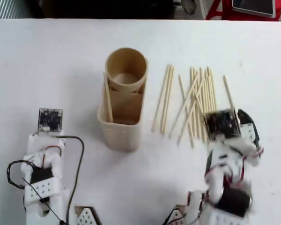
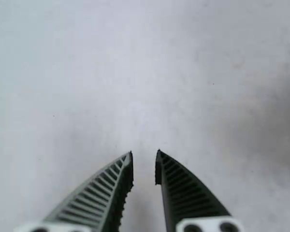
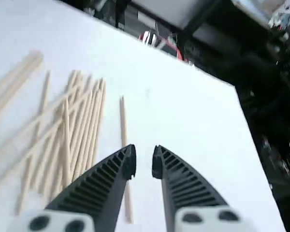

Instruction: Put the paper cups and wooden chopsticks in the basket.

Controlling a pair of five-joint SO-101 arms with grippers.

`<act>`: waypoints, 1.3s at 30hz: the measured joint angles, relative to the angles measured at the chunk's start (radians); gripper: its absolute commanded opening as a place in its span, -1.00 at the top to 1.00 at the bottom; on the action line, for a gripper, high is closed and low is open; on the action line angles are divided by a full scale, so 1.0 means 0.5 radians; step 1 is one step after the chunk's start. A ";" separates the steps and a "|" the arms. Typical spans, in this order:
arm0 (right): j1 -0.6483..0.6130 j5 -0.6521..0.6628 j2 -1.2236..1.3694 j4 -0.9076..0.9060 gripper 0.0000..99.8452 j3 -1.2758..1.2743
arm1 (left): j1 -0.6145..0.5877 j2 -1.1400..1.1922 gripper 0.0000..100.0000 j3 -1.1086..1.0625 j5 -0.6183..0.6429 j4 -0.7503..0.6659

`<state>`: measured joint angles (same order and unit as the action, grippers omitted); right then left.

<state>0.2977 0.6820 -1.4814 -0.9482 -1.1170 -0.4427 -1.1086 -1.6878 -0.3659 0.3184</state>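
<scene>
White table carries all items. A beige woven-pattern basket stands at table centre in the high view. One paper cup sits in the 12 o'clock end of the basket, mouth up. One wooden chopstick lies inside the basket along its 9 o'clock wall.

Loose wooden chopsticks lie on the table at 3 o'clock of the basket, near it but not touching. Most run roughly from 12 to 6 o'clock; several cross one another. A pair lies nearest the basket, and a single stick lies at the 3 o'clock edge of the group.

Left arm: at 8 o'clock of the basket, well apart from it. Left gripper: fingers narrowly apart, nothing between them, bare table beneath.

Right arm: at 4 o'clock of the basket, over the 6 o'clock ends of the loose sticks. Right gripper: fingers narrowly apart, holding nothing, above the single stick.
</scene>
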 measured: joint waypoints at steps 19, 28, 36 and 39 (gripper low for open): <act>0.476 0.334 2.639 0.494 0.77 1.071 | 0.000 0.000 0.80 0.000 0.000 0.000; 0.476 0.488 3.609 0.089 0.67 1.829 | 0.000 0.000 0.80 0.000 0.000 0.000; 0.427 0.525 3.633 -0.178 0.67 1.946 | 0.000 0.000 0.80 0.000 0.000 0.000; 0.423 0.531 3.492 -0.316 0.67 1.946 | 0.000 0.000 0.80 0.000 0.000 0.000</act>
<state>0.5094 0.9475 0.2647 -1.1063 -0.1442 -0.4427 -1.1086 -1.6878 -0.3659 0.3184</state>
